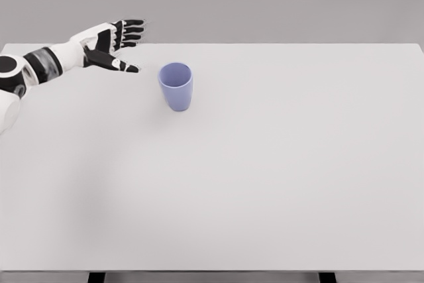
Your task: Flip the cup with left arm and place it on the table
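Observation:
A light purple cup [176,86] stands upright on the white table [265,164], its mouth facing up, left of the middle toward the far edge. My left hand [121,43] hovers to the cup's left near the table's back-left corner, fingers spread and holding nothing. A gap separates the thumb tip from the cup's rim. The right arm does not show.
The table's far edge runs just behind the hand, and its front edge lies along the bottom of the view. A plain grey wall stands behind.

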`<state>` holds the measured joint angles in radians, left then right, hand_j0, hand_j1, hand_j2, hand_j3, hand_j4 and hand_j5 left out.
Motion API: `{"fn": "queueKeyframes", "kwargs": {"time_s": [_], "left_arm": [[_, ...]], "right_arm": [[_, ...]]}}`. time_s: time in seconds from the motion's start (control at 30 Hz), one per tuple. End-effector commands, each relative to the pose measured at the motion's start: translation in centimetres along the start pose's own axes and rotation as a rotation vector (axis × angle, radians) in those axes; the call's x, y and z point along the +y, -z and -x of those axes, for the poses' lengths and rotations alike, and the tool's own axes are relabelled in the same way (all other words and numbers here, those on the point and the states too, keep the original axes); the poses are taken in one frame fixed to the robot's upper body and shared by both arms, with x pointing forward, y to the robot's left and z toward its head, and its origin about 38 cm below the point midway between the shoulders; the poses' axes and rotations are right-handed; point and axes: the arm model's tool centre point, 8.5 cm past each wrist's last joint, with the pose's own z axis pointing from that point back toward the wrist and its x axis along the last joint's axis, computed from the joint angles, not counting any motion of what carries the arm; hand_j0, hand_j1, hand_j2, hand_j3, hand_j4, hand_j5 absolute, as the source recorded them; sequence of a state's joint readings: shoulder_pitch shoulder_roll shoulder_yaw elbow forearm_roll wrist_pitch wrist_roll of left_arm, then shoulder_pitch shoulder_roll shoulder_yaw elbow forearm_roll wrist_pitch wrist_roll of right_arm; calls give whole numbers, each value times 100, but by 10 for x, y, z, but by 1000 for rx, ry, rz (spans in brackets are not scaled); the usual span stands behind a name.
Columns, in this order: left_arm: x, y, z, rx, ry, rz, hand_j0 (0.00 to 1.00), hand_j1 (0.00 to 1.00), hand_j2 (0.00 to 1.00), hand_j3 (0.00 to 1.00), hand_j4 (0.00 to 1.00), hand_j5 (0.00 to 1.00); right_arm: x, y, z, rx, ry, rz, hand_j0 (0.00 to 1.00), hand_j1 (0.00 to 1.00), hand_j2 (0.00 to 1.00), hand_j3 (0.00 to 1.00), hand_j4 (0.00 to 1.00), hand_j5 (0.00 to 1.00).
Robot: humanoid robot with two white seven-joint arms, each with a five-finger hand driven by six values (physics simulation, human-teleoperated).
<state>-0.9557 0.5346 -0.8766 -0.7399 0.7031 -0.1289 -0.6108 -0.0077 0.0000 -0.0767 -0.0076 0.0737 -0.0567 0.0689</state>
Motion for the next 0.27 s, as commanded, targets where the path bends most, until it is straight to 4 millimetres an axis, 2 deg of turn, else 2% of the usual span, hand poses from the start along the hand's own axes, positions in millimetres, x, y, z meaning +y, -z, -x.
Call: {"fn": "queueKeyframes", "kwargs": {"time_s": [0.0, 0.07, 0.1, 0.13, 0.23], "left_arm": [[15, -26, 19, 140, 262, 12, 100, 100, 100, 100, 100, 100], [23, -50, 15, 79, 546, 71, 100, 100, 100, 100, 100, 100], [25, -58, 13, 46, 607, 88, 100, 100, 100, 100, 100, 100], [29, -69, 11, 24, 645, 93, 100, 100, 100, 100, 100, 100], [25, -65, 11, 12, 652, 104, 100, 100, 100, 100, 100, 100]], "right_arm": [[0, 0, 0, 0, 0, 0, 100, 100, 100, 100, 100, 100], [0, 0, 0, 0, 0, 0, 100, 100, 100, 100, 100, 100], [0, 0, 0, 0, 0, 0, 100, 100, 100, 100, 100, 100], [0, 0, 0, 0, 0, 0, 100, 100, 100, 100, 100, 100], [0, 0, 0, 0, 0, 0, 100, 100, 100, 100, 100, 100]]}}
